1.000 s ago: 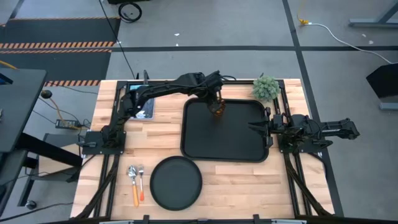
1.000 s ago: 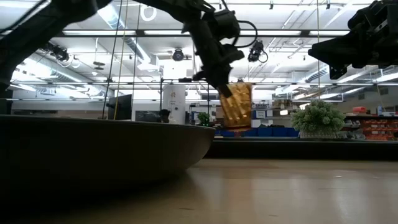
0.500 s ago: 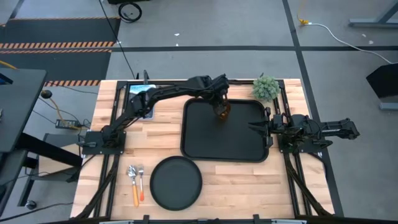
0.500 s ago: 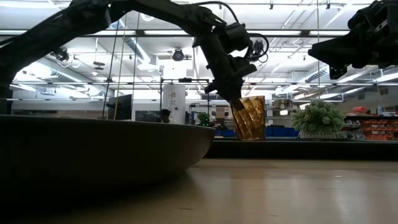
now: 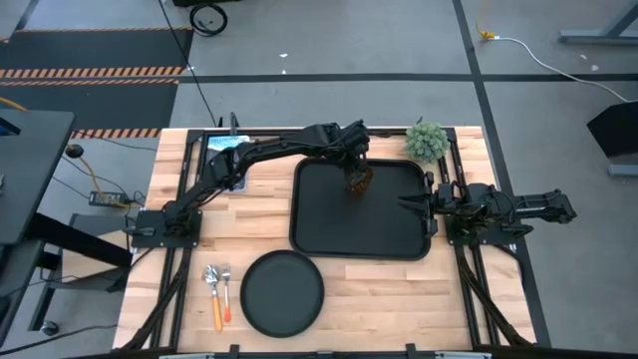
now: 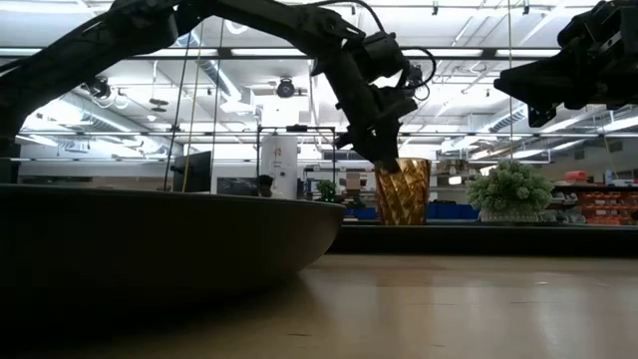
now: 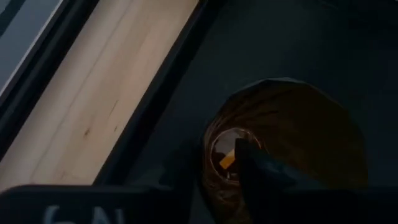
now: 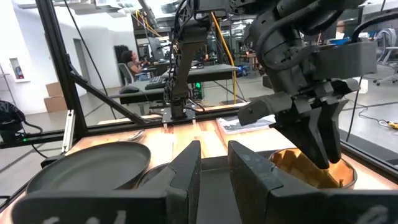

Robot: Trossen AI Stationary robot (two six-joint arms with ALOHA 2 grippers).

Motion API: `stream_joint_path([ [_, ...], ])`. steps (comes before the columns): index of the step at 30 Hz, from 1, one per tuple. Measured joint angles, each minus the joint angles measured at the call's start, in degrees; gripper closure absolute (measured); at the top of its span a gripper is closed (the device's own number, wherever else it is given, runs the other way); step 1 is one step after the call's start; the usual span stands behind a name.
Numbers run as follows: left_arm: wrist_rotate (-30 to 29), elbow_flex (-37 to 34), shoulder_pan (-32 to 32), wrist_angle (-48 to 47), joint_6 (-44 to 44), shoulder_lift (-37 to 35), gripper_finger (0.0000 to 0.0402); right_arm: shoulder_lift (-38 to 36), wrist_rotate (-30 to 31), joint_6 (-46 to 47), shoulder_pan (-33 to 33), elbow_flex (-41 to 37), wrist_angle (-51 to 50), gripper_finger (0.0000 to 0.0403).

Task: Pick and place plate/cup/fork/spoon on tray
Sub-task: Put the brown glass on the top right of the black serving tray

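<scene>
Down at the near left of the table, the spoon [image 5: 212, 276] and fork [image 5: 226, 290] lie side by side, with the round plate [image 5: 283, 291] just beside them. The left gripper [image 5: 351, 163] reaches over the big tray [image 5: 329, 234] — one finger is inside the cup [image 6: 402, 191], with the fingers apart on either side of its rim. The cup stands upright at the tray's far end. On the right, the right gripper [image 5: 409, 205] waits at the tray's edge, fingers a little apart.
</scene>
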Motion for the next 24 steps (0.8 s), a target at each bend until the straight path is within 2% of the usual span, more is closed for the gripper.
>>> stream_joint_path([
  [5, 0.0, 5.2, 0.0, -1.5, 1.9, -0.1, 0.0261, 0.0, 0.0, 0.0, 0.0, 0.0, 0.0, 0.0315],
  [7, 0.0, 4.7, -0.2, -2.4, 4.0, -1.3, 0.0261, 0.0, 0.0, 0.0, 0.0, 0.0, 0.0, 0.0315],
  [10, -0.6, 4.3, -0.3, -8.1, 8.3, -3.3, 0.0268, 0.0, 0.0, 0.0, 0.0, 0.0, 0.0, 0.0315],
  [16, -4.8, 4.2, -0.3, -18.9, 9.5, -4.1, 0.028, 0.0, 0.0, 0.0, 0.0, 0.0, 0.0, 0.0315],
  [24, -4.7, -5.0, -1.2, -15.7, 8.5, -4.4, 0.0281, 0.0, 0.0, 0.0, 0.0, 0.0, 0.1, 0.0315],
])
